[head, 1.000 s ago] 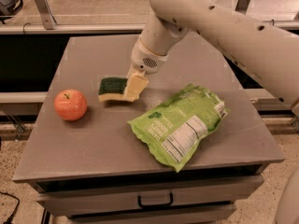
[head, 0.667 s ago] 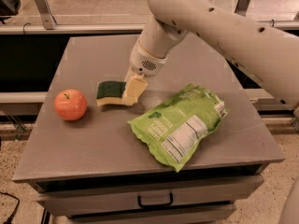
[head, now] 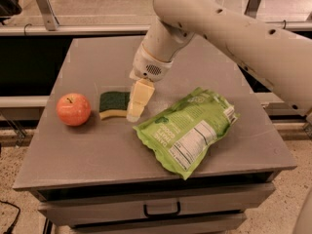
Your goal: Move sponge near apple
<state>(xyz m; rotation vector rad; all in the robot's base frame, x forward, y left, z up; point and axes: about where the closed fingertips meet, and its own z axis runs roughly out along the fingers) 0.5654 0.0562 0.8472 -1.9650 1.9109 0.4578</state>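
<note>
The sponge (head: 113,104), dark green on top with a yellow body, lies low on the grey table (head: 87,150), a short gap to the right of the red-orange apple (head: 73,109). My gripper (head: 134,111) comes down from the cream arm and is at the sponge's right end, open. The near finger (head: 139,97) hides that end of the sponge. The apple stands upright near the table's left edge, and nothing touches it.
A large green snack bag (head: 187,129) lies right of the gripper, reaching towards the table's front edge. My arm (head: 229,28) spans the upper right. A drawer handle (head: 161,210) sits below the tabletop. A rail runs behind the table.
The gripper and the sponge have moved together towards the front left, closer to the apple. The apple and the bag have not moved.
</note>
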